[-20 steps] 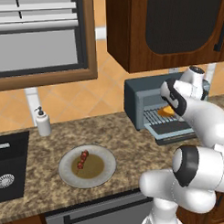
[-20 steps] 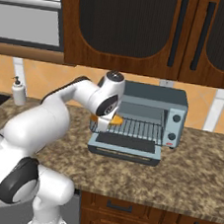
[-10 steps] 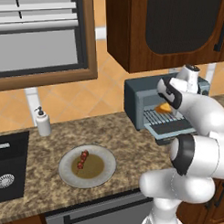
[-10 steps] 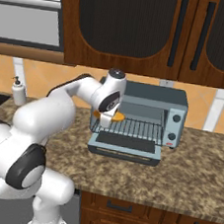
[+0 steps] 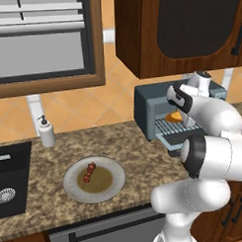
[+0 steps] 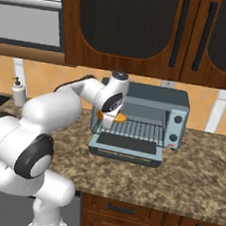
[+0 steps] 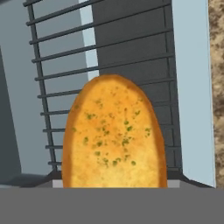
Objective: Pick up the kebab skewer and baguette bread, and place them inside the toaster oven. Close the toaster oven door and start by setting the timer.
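Currently my gripper (image 6: 110, 115) holds the baguette bread (image 7: 114, 133) over the toaster oven (image 6: 177, 113) rack; released tilted, it might roll out.

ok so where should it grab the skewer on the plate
Grip the kebab skewer across its middle, coming straight down from above. It lies flat on the plate, thin and short, with open plate on both long sides, so the fingers can straddle its width.

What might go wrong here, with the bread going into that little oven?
The baguette bread hangs over the wire rack at the toaster oven mouth; let go here, it may land near the rack's front edge and block the door. The kebab skewer on the plate also awaits loading.
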Available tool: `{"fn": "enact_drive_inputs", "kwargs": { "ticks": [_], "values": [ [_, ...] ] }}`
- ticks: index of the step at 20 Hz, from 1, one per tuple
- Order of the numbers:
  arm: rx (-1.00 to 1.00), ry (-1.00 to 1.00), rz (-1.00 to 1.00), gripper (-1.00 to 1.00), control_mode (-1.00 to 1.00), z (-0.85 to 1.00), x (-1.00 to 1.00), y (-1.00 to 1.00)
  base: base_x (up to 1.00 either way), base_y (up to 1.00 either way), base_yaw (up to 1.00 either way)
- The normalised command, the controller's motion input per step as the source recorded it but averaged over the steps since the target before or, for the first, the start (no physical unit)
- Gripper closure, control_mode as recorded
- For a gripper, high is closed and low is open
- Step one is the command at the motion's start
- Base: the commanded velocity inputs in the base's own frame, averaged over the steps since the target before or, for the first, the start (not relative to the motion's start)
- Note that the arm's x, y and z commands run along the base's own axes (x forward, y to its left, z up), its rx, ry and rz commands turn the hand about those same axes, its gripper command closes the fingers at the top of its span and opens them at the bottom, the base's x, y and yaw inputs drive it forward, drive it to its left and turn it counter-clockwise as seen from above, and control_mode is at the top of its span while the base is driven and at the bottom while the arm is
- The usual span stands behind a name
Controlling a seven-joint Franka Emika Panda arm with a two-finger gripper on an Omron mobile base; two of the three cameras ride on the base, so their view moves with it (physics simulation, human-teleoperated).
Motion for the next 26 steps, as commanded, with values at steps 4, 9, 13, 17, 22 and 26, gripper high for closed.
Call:
{"fn": "enact_drive_inputs", "kwargs": {
  "ticks": [4, 9, 13, 17, 22, 26],
  "values": [
    [0.0, 0.0, 0.0, 1.0, -1.0, -0.19, 0.12, 0.0, 0.0, 0.0, 0.0],
    [0.0, 0.0, 0.0, 1.0, -1.0, -0.01, 0.33, 0.0, 0.0, 0.0, 0.0],
    [0.0, 0.0, 0.0, 1.0, -1.0, 0.0, 0.34, 0.0, 0.0, 0.0, 0.0],
    [0.0, 0.0, 0.0, 1.0, -1.0, 0.0, 0.31, 0.0, 0.0, 0.0, 0.0],
    [0.0, 0.0, 0.0, -1.0, -1.0, 0.0, 0.14, 0.0, 0.0, 0.0, 0.0],
    [0.0, 0.0, 0.0, -1.0, -1.0, 0.0, 0.0, 0.0, 0.0, 0.0, 0.0]
  ]
}}
